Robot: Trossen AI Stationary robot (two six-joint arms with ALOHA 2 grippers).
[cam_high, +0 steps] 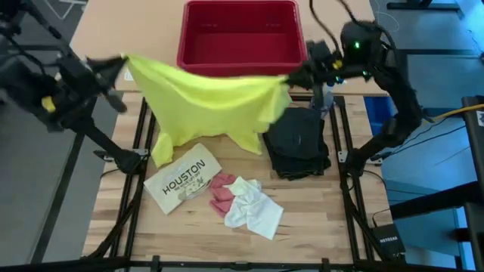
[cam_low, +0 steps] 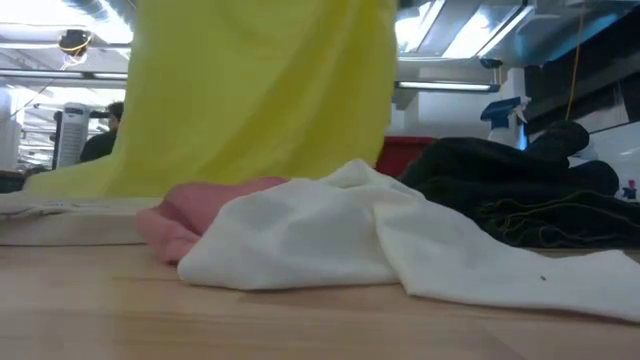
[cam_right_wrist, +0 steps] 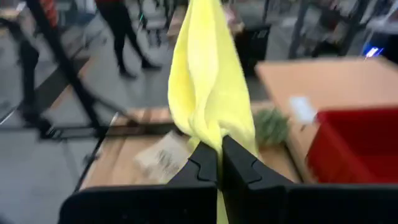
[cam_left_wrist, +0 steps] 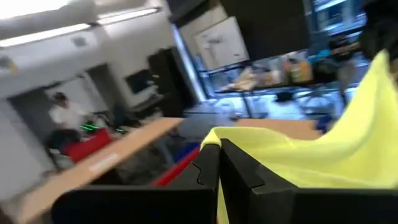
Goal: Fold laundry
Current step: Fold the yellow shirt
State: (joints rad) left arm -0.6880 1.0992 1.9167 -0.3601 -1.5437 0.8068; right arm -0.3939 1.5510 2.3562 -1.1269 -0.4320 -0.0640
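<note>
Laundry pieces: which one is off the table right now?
The yellow T-shirt: it hangs stretched between the shut left gripper and right gripper. The black trousers, pink cloth and white cloth lie on the table.

Both arms are raised above the worktop and spread wide apart, each reaching inward from its own side. The left gripper (cam_high: 121, 64) sits high at the left, its fingers (cam_left_wrist: 208, 168) pressed together on a corner of the yellow T-shirt (cam_high: 208, 98). The right gripper (cam_high: 291, 78) is held up on the right at about the same level, its fingers (cam_right_wrist: 205, 162) likewise clamped on the opposite corner, the wrist angled toward the left arm.
</note>
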